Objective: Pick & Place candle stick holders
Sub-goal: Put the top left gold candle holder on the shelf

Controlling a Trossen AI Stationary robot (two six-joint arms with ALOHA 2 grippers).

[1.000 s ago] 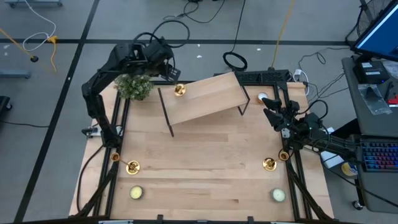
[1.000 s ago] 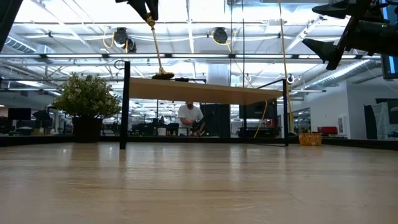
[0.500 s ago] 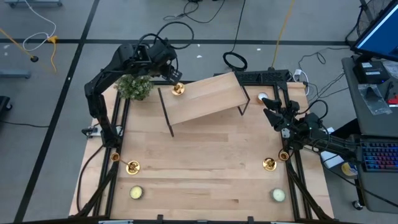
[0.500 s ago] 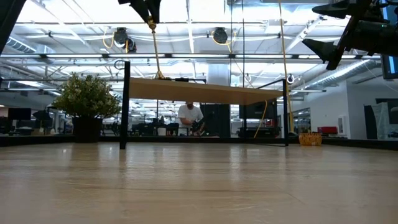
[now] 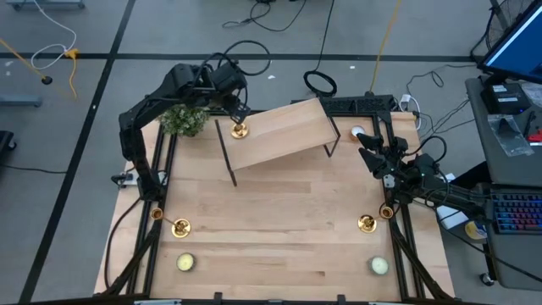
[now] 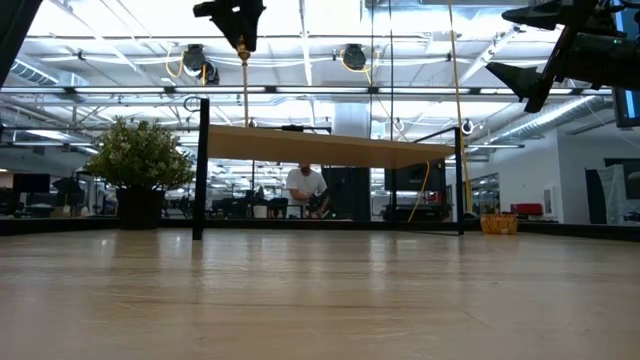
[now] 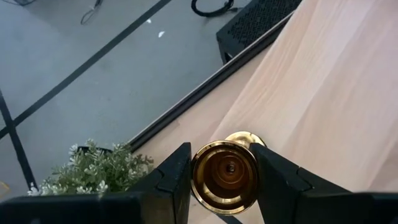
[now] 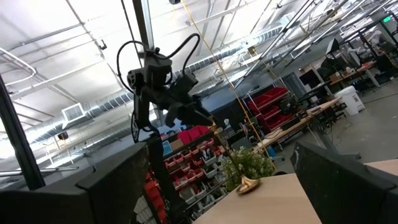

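Two candle stick holders flank the shelf.

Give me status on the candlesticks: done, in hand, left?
Done: none is set down and released yet. In hand: the left gripper holds one candlestick upright, its base on the raised shelf. Left: two on the table, near-left and near-right. The right gripper waits, open.

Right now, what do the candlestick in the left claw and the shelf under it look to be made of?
The candlestick, held in the left claw, looks like polished gold-toned metal, likely brass: its cup is shiny and mirrors light. The shelf appears to be pale, matte wood with visible grain, on thin dark legs that look like metal.
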